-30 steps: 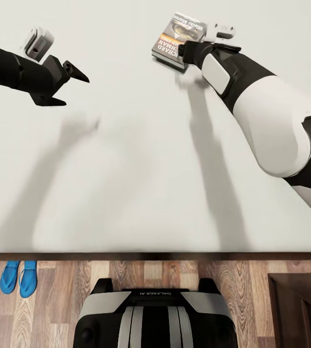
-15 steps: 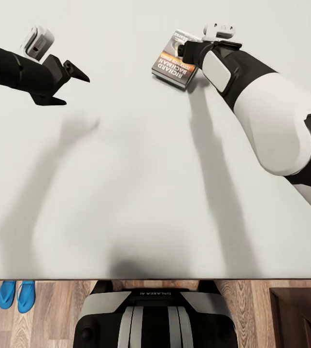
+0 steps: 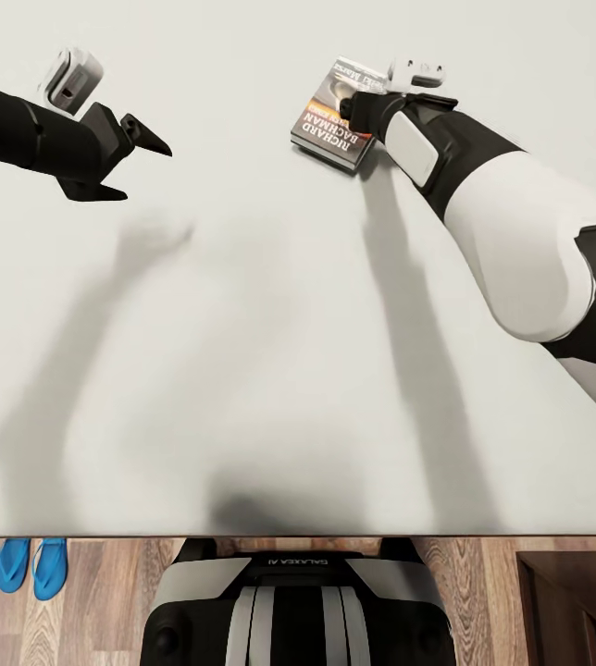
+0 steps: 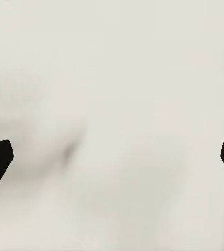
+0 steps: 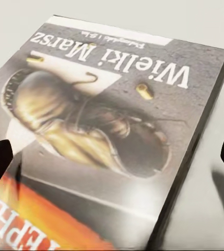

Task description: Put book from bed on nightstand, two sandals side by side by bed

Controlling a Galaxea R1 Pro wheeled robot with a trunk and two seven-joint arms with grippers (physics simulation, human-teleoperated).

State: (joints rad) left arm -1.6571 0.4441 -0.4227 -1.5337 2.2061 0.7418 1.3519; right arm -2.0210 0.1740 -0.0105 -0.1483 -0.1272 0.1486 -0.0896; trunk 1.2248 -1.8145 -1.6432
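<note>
The book (image 3: 333,118) lies unlifted on the bed (image 3: 270,351), the right gripper (image 5: 112,151) spread wide over it, the left gripper (image 3: 124,162) open and empty, while the sandals (image 3: 30,564) already sit paired beside the bed.

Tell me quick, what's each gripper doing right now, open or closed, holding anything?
Left gripper: open, empty, above the bed.
Right gripper: open, over the book, not gripping it.
</note>
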